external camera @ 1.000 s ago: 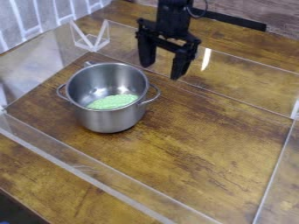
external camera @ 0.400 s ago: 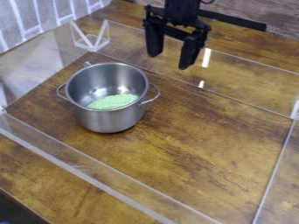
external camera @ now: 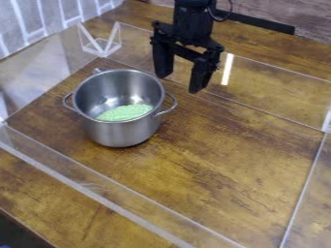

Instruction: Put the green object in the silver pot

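The green object [external camera: 124, 112] lies flat on the floor of the pot [external camera: 119, 107], inside the rim. The gripper [external camera: 179, 77] hangs above the table [external camera: 233, 145] with its fingers spread apart and nothing between them. It is up and to the right of the pot, clear of the rim and touching neither pot nor table. From the gripper, the object lies down and to the left, inside the pot walls. Judged from this layout, placement looks complete; a retreat upward need not cross the pot.
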Controlling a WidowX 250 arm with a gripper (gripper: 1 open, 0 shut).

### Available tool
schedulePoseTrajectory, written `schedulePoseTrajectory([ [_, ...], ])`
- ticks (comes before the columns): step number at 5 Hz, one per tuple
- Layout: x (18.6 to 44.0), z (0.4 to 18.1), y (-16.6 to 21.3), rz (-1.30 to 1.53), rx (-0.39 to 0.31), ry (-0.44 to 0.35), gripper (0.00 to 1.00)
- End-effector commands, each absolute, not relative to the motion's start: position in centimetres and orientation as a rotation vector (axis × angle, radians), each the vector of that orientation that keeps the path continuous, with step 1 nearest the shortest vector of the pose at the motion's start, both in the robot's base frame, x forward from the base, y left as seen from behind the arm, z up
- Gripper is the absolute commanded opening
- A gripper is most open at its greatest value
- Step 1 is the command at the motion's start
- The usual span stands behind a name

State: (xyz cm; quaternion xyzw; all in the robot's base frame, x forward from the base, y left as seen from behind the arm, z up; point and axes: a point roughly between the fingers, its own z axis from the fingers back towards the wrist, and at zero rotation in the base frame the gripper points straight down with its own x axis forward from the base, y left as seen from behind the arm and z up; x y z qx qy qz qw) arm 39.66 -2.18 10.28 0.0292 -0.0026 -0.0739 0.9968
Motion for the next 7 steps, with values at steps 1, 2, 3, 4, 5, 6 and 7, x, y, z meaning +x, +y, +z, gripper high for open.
schedulePoseTrajectory([
  [1, 41.1, 12.8, -2.7, -0.227, 0.072, -0.099, 1.0],
  [2, 42.0, 12.5, -2.9, -0.225, 0.082, -0.103, 1.0],
  [3, 42.1, 12.0, -3.1, -0.186, 0.075, -0.09, 1.0],
  [4, 42.2, 12.1, -2.8, -0.144, 0.079, -0.082, 1.0],
  [5, 42.4, 11.8, -1.6, -0.126, 0.083, -0.074, 1.0],
  [6, 42.5, 11.6, -0.4, -0.113, 0.089, -0.068, 1.0],
  [7, 42.2, 10.8, 0.2, -0.133, 0.087, -0.062, 1.0],
])
